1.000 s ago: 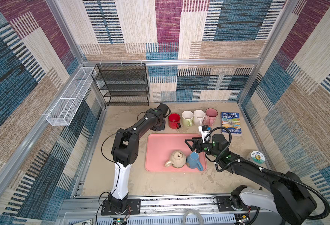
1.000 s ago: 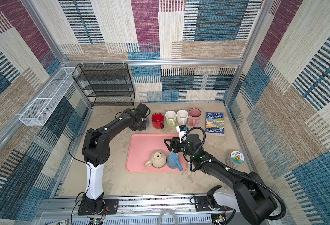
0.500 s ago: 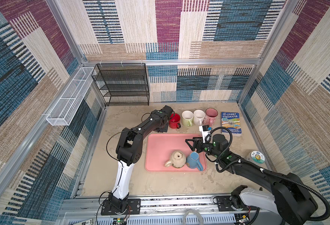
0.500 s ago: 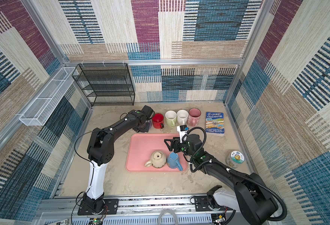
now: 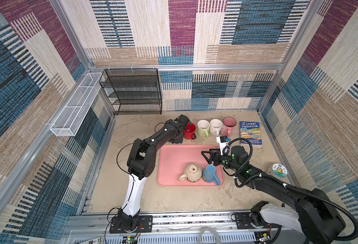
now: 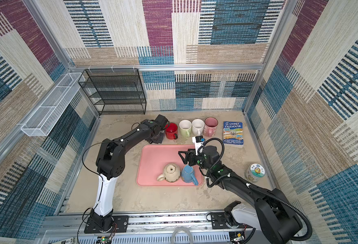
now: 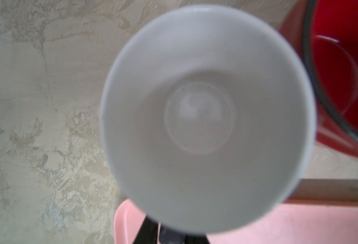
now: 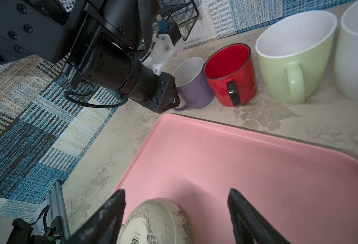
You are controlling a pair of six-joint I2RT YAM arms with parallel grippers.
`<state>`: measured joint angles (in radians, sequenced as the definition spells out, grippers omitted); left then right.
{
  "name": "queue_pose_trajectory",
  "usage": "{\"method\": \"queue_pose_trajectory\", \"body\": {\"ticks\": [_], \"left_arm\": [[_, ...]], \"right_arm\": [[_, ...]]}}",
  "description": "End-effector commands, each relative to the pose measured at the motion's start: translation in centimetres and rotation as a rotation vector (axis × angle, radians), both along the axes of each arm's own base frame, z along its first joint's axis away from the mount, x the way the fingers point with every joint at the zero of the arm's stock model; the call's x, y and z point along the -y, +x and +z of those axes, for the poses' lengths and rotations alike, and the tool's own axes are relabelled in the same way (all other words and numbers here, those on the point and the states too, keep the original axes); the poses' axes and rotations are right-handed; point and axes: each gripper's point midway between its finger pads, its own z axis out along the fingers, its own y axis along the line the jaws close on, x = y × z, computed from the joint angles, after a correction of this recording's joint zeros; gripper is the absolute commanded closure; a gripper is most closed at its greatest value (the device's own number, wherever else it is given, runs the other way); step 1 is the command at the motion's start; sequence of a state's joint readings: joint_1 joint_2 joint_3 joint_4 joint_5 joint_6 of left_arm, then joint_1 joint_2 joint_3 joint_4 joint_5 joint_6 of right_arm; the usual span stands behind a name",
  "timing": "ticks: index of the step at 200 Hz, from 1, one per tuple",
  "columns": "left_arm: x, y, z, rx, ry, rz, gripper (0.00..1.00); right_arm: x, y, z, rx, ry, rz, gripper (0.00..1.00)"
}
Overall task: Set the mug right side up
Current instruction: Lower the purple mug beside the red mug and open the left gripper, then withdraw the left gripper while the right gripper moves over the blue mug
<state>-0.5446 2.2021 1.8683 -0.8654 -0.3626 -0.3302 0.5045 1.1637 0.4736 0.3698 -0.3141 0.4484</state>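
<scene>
Purple mug (image 8: 193, 84) stands upright, far row.
Left gripper (image 8: 168, 103) at its handle, grip unclear; right gripper (image 8: 177, 196) gapes over the bottom-up beige mug (image 5: 192, 172); blue mug (image 5: 209, 173) also waits.

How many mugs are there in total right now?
7. Upright in the back row: purple mug, partly hidden by the left arm, red mug, green mug, white mug, pink mug. Upside down on the pink tray: beige mug, blue mug.

A book (image 5: 250, 133) lies flat at the right — a black mesh rack (image 5: 131, 92) stands at the back.
</scene>
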Motion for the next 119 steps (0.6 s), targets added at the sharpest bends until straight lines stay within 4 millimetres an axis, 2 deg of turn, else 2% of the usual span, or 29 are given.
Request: {"method": "queue_pose_trajectory", "body": {"ticks": [1,66,81,102,119], "left_arm": [[0.2,0.0,0.0,0.002,0.000,-0.005,0.72],[0.0,-0.4,0.5,0.001,-0.006,-0.001,0.64],[-0.1,-0.7,1.2,0.005,-0.017,0.000,0.62],[0.0,-1.4,2.8,0.018,-0.053,-0.003,0.49],[-0.2,-2.1,4.6,0.038,-0.084,-0.009,0.46]], "right_arm": [[-0.1,0.1,0.7,0.025,0.014,-0.001,0.21],[-0.2,-0.1,1.1,0.032,0.021,0.009,0.21],[-0.2,0.0,1.1,0.029,0.016,0.015,0.21],[-0.4,-0.1,1.7,0.030,0.002,0.028,0.21],[-0.5,-0.2,2.6,0.046,-0.002,0.042,0.21]]}}
